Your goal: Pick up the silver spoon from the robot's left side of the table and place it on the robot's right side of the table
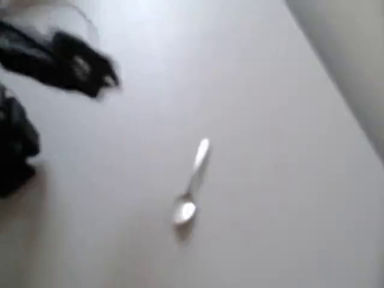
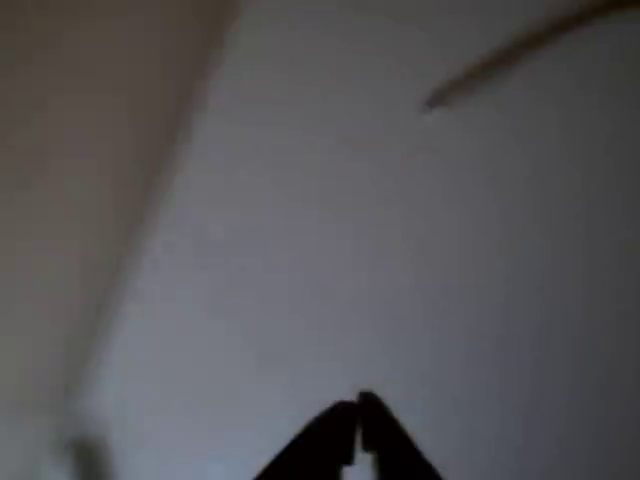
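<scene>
The silver spoon (image 1: pixel 191 183) lies flat near the middle of the white table (image 1: pixel 270 198) in the overhead view. Its oval bowl points toward the lower left and its handle runs up to the right. My dark gripper (image 1: pixel 109 78) hangs blurred at the upper left, well apart from the spoon. In the wrist view the gripper (image 2: pixel 358 415) stands at the bottom centre with its black fingertips touching, shut on nothing, above bare table (image 2: pixel 350 250).
The table's straight edge runs diagonally at the overhead view's upper right, with grey floor (image 1: pixel 354 42) beyond. The arm's dark base (image 1: pixel 15 144) sits at the left edge. A blurred slim streak (image 2: pixel 500 60) crosses the wrist view's upper right; I cannot tell what it is.
</scene>
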Robot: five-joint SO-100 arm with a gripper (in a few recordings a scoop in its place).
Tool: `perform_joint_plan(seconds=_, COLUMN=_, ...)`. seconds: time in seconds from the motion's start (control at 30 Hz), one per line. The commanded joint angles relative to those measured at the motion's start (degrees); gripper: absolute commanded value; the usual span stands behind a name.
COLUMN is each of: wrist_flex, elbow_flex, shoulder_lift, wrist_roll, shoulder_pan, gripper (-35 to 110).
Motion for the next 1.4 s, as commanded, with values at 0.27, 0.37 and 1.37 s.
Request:
perform_joint_plan(seconds=0.27, wrist_flex=7.12, elbow_flex=29.36, shoulder_lift=13.36, wrist_roll=12.13, shoulder_pan=17.58, gripper=-2)
perform_joint_plan(seconds=0.37, wrist_flex=7.12, elbow_flex=29.36, shoulder_lift=13.36, wrist_roll=11.95, shoulder_pan=17.23, gripper=-1)
perform_joint_plan(seconds=1.37, wrist_flex=7.12, elbow_flex=29.36, shoulder_lift=13.36, wrist_roll=12.39, shoulder_pan=17.84, gripper=-2)
